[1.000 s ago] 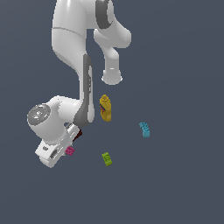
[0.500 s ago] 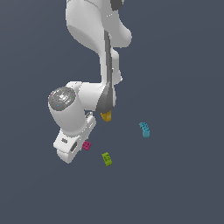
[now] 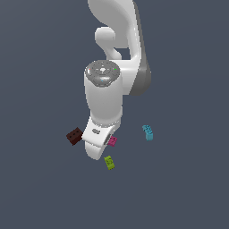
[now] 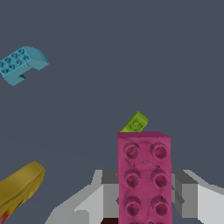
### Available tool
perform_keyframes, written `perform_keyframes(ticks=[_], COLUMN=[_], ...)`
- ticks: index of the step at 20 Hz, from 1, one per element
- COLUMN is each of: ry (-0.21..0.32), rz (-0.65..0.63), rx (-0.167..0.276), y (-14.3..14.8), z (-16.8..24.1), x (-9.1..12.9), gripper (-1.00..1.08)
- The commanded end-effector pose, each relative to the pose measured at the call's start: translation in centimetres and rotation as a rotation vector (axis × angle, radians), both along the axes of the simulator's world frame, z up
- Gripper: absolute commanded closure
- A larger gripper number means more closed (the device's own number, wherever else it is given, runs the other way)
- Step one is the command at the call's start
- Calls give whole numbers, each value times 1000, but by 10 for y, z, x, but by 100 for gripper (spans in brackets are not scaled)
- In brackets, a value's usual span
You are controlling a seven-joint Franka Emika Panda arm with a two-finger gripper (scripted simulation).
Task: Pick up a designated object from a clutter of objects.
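The pink brick is seen clamped between the jaws of the gripper, just beside the green brick, and it could be lost if the narrow side grip is loosened by a quick lift.

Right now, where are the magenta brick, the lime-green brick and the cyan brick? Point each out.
magenta brick (image 4: 143, 175), wrist view, on its studded top face.
lime-green brick (image 3: 109, 163), exterior view, on the middle of its top.
cyan brick (image 3: 148, 132), exterior view, on the middle of its body.
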State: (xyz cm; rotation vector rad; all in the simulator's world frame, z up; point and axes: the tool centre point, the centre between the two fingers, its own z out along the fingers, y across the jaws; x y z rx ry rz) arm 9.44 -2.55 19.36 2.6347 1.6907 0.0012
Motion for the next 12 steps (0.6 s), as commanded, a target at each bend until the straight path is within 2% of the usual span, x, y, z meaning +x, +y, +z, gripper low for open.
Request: perform_keyframes(ticks=[1,12], ry=[1,5], rz=[0,-2], rx=[1,6], y=[26,134], z=[19,102], x=[0,3], gripper=[108,108])
